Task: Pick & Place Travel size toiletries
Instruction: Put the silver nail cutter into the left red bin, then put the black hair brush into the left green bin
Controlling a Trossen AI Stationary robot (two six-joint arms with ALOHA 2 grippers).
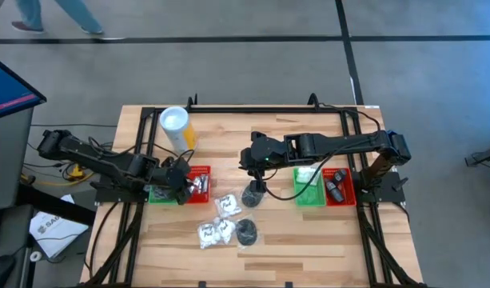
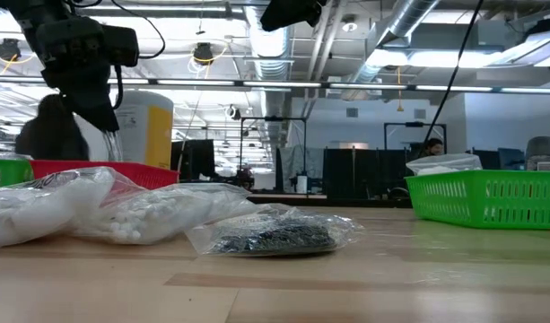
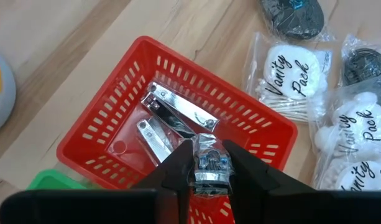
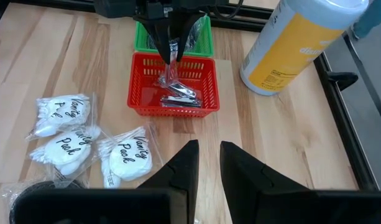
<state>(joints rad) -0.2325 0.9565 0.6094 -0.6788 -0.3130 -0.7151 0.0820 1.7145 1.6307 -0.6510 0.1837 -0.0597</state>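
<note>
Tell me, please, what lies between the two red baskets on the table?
In the high view, a black packet under the right gripper and a green basket lie between the red baskets.

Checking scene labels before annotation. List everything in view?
bottle: one, yellow with white top, back left of table
left red tray, left green tray: one each, side by side
right green tray, right red tray: one each, side by side
white packs: three, dark print, table middle
black packs: two, table middle
loose clippers: at least two, silvery, in left red tray
wrapped clipper: one, silvery, held above left red tray
dark items: count unclear, in right red tray
left gripper: closed on wrapped clipper
right gripper: open, empty, over table middle
</note>
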